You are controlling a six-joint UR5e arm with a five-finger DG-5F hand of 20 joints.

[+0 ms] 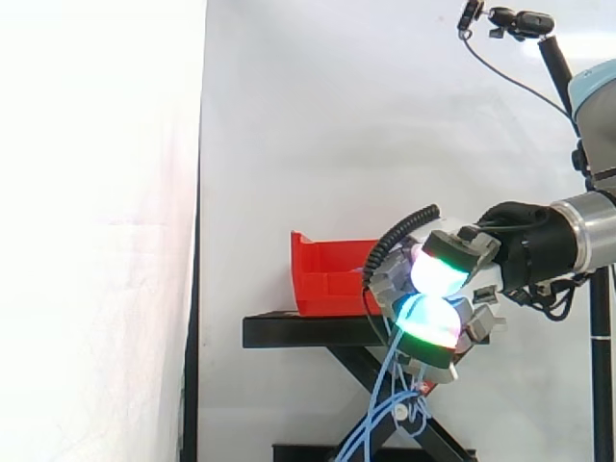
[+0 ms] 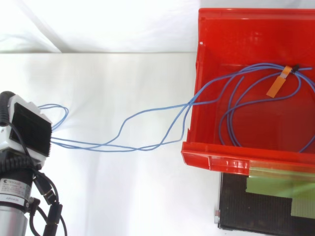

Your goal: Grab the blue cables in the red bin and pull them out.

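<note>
A white curtain [image 1: 318,115] hangs behind a black bench [image 1: 298,330]. The red bin [image 1: 322,274] sits on the bench. From above, a wide white surface [image 2: 123,196] lies open to the left of the bin. The blue cables [image 2: 98,146] loop inside the bin by an orange tag [image 2: 276,86], then cross its left wall and reach over the white surface to the robot hand [image 1: 433,325]. The robot hand is off the bench edge, apart from the bin. Its glowing fingertips pinch the blue cables tight, and loose loops hang down below.
</note>
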